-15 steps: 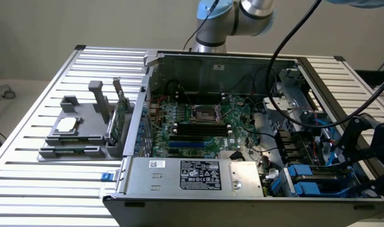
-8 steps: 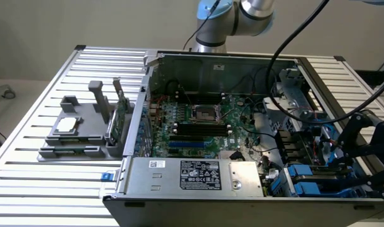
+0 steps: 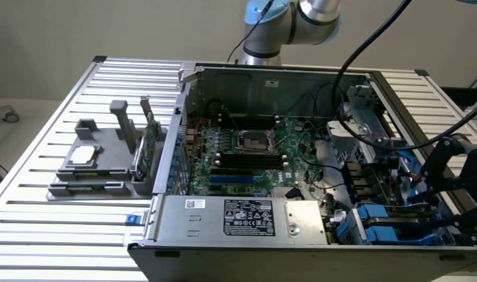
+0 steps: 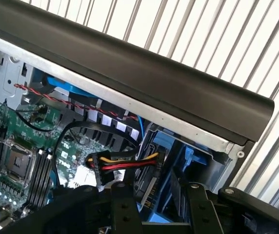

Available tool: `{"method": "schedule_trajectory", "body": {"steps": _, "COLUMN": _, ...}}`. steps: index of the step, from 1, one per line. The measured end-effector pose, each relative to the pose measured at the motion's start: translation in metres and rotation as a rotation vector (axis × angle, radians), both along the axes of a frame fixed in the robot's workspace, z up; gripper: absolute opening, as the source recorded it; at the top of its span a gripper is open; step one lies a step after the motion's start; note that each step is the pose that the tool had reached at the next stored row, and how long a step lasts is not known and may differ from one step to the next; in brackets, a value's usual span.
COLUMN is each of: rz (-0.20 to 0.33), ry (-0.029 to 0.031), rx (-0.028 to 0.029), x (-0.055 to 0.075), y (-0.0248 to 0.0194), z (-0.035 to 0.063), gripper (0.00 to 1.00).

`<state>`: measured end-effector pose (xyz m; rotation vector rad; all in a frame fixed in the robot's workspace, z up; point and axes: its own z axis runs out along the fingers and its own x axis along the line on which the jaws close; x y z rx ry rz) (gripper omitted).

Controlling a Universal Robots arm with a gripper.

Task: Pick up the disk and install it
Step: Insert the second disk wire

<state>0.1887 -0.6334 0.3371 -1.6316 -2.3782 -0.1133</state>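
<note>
Standing on the slatted aluminium table (image 3: 34, 194) at the exterior view's left: one grey fixture block (image 3: 97, 167), carrying a small flat silver chip (image 3: 83, 154) on top and a thin green circuit card (image 3: 150, 147) upright at the edge nearest the case. Bare slats are lying open in front of and behind the block.

Sitting next, mid-table: one open computer case (image 3: 184, 117), its top uncovered. A motherboard (image 3: 254, 153) is lying flat inside, with the processor socket (image 3: 250, 140) near its middle. Along the near wall a silver power supply (image 3: 301, 220) is showing a black label (image 3: 250, 217) and a small white sticker (image 3: 194, 203); I am making out no brand or word on either. A small blue tab (image 3: 133, 219) is sticking out at the case's near left corner.

Lying at the case's near right corner: the drive bay (image 3: 360, 179), with the disk (image 3: 395, 234) in its blue carrier frame resting there. A yellow, red and black lead (image 4: 125, 163) is running near it.

I am holding my gripper (image 4: 158, 197) over that corner, just beside the disk, with black cables (image 3: 356, 50) hanging across the case's right side. I cannot tell whether I am released or grasping the disk.

The case's black rim (image 4: 129, 68) is running close alongside me, with slats beyond it; room here is tight.
</note>
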Motion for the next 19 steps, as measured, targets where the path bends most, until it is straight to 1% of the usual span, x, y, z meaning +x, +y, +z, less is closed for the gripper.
{"method": "schedule_trajectory", "body": {"steps": 5, "rz": -0.044, "ry": 0.0000, "rx": 0.0002, "x": 0.000, "y": -0.0004, "z": -0.0001, "gripper": 0.43}}
{"method": "schedule_trajectory", "body": {"steps": 7, "rz": -0.060, "ry": 0.0000, "rx": 0.0002, "x": 0.000, "y": -0.0012, "z": -0.0001, "gripper": 0.43}}
{"method": "schedule_trajectory", "body": {"steps": 10, "rz": -0.077, "ry": 0.0000, "rx": 0.0000, "x": 0.000, "y": -0.0045, "z": 0.0000, "gripper": 0.43}}
{"method": "schedule_trajectory", "body": {"steps": 16, "rz": -0.094, "ry": 0.0000, "rx": 0.0001, "x": 0.000, "y": -0.0135, "z": 0.0000, "gripper": 0.43}}
{"method": "schedule_trajectory", "body": {"steps": 19, "rz": -0.103, "ry": 0.0000, "rx": 0.0007, "x": 0.000, "y": -0.0156, "z": 0.0000, "gripper": 0.43}}
